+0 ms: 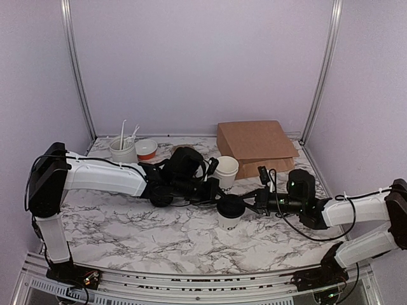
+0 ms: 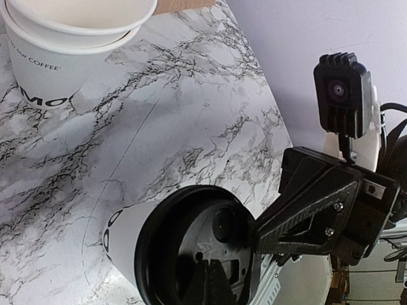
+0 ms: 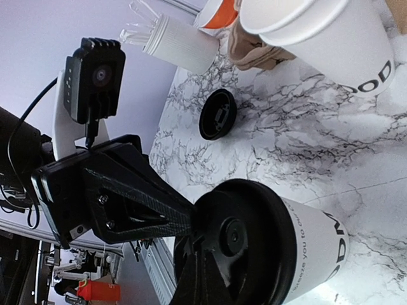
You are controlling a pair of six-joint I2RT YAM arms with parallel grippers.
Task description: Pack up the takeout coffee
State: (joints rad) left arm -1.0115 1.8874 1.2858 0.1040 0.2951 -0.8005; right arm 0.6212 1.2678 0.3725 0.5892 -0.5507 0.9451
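Black-capped, upright, central on the table, toward its near edge: the takeout coffee. Flanking it, left gripper and right gripper, each pressed together on its lid, probably seating it.

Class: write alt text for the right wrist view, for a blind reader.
The takeout coffee, white with a black dome lid, stands on the marble table; the left claw and right claw, both shut, rest against its lid. Behind: a loose black lid and stacked lidless cups.
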